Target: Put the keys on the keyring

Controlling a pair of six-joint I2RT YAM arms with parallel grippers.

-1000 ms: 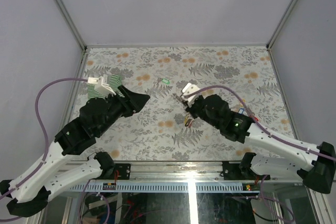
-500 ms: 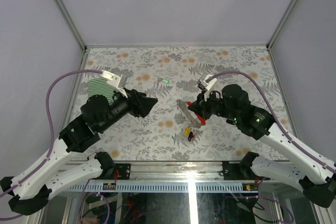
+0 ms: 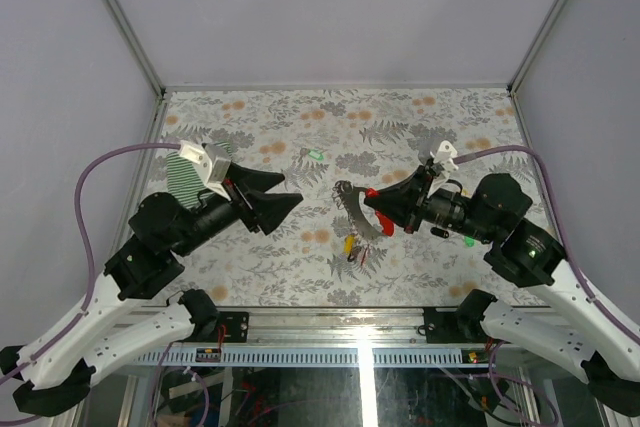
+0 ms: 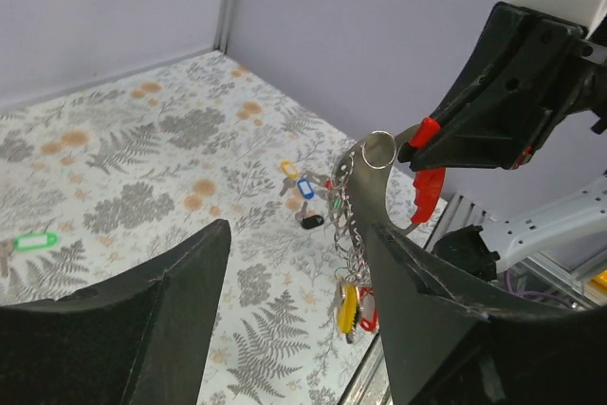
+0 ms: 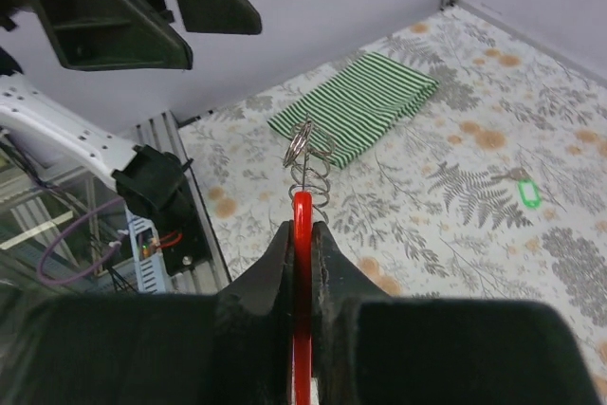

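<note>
The right gripper (image 3: 372, 197) has swung up and back from the floral mat (image 3: 420, 117), where it worked a second ago. It now holds the keyring (image 3: 352, 212), a bright red oval loop joined to a grey metal chain strip, in the air over the middle of the table, jaws clamped on the red loop. Two small metal keys (image 3: 350, 246) with yellow and red plastic heads, down on the mat before, now dangle from the strip's lower end.

The left gripper (image 3: 291, 191) has turned to face it from the left, jaws spread and empty, still apart from it. The ring looks presented for threading; a green-tagged key (image 3: 316, 155) waits loose on the far mat.

The left wrist view shows the split ring (image 4: 379, 147) topping the strip and more loose keys (image 4: 303, 192) on the mat at the right. The right wrist view shows the loop edge-on between its fingers (image 5: 334, 277), and the green striped cloth (image 5: 356, 106) at upper centre.
</note>
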